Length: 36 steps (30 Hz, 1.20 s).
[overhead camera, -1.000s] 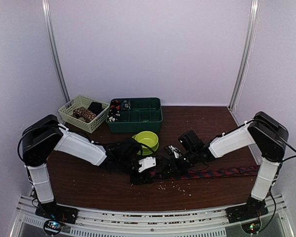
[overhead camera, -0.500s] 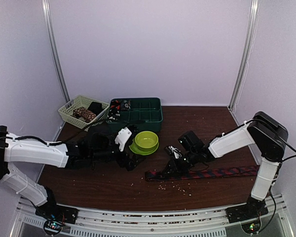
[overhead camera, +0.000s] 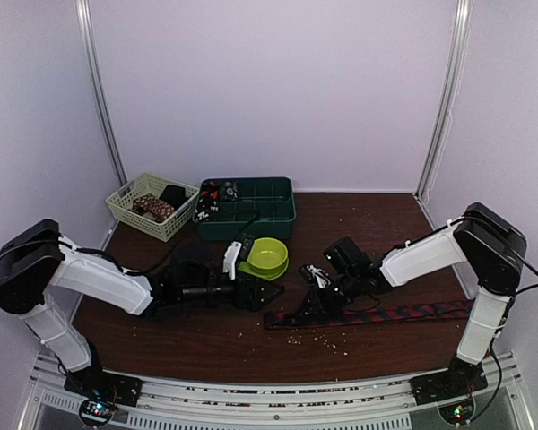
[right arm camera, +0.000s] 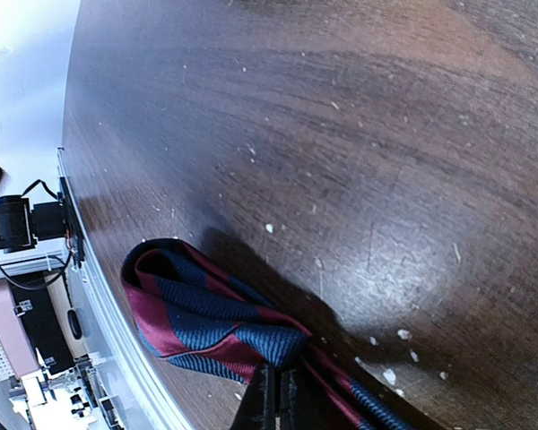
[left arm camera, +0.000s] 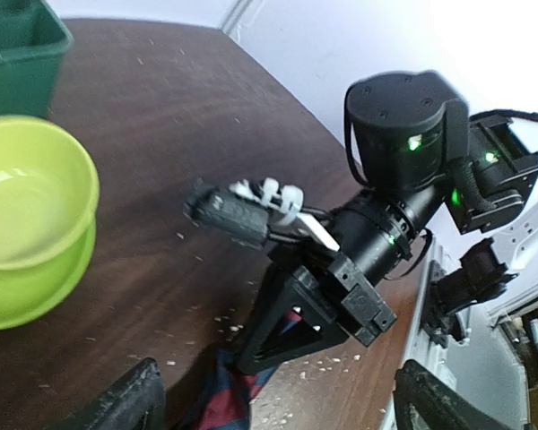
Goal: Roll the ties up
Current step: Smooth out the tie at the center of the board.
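Observation:
A red and navy striped tie point(overhead camera: 386, 314) lies flat along the front of the table, running from the middle out to the right. My right gripper point(overhead camera: 302, 313) is shut on its folded left end, which shows in the right wrist view point(right arm camera: 211, 322) pinched between the closed fingertips point(right arm camera: 278, 403). My left gripper point(overhead camera: 258, 296) is open and empty, just left of that end and apart from it. In the left wrist view its gripper point(left arm camera: 282, 412) faces the right gripper point(left arm camera: 296, 318) and the tie end point(left arm camera: 220, 403).
A lime-green bowl point(overhead camera: 267, 254) on a plate stands just behind the left gripper and shows in the left wrist view point(left arm camera: 27, 206). A dark green divided tray point(overhead camera: 251, 215) and a pale basket point(overhead camera: 143, 206) with dark items stand at the back left. Crumbs point(overhead camera: 318, 339) lie near the front.
The left gripper left the tie's end, swung back to the left by the bowl, then came partway back towards the tie. The right gripper has stayed on the tie end.

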Tool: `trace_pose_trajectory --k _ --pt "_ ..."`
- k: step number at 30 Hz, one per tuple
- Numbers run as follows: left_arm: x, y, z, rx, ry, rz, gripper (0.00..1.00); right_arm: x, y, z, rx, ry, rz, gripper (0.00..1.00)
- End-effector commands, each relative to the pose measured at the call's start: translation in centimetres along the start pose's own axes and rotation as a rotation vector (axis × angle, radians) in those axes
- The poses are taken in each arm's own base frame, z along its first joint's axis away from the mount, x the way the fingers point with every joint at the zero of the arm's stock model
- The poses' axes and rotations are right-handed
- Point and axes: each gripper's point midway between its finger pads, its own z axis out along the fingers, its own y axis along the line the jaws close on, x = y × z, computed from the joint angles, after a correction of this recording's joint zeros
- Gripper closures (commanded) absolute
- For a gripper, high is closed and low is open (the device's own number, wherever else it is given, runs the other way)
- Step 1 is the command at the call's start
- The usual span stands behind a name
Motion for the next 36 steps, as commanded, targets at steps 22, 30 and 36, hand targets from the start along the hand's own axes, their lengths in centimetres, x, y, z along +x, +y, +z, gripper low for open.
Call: trace_pose_trajectory --k 22,30,36 --pt "3.5 -3.3 4.3 0.276 0.091 -0.468 0.02 0.1 -0.9 -0.4 0.062 -0.013 -0.029 1.00" --pt "7.9 1.5 5.0 0.173 0.111 -0.638 0.02 0.1 -0.8 -0.5 0.066 -0.012 -0.033 1.00" --pt "10.0 3.9 4.5 0.103 0.111 -0.731 0.02 0.2 -1.1 -0.4 0.073 -0.008 -0.032 1.00"
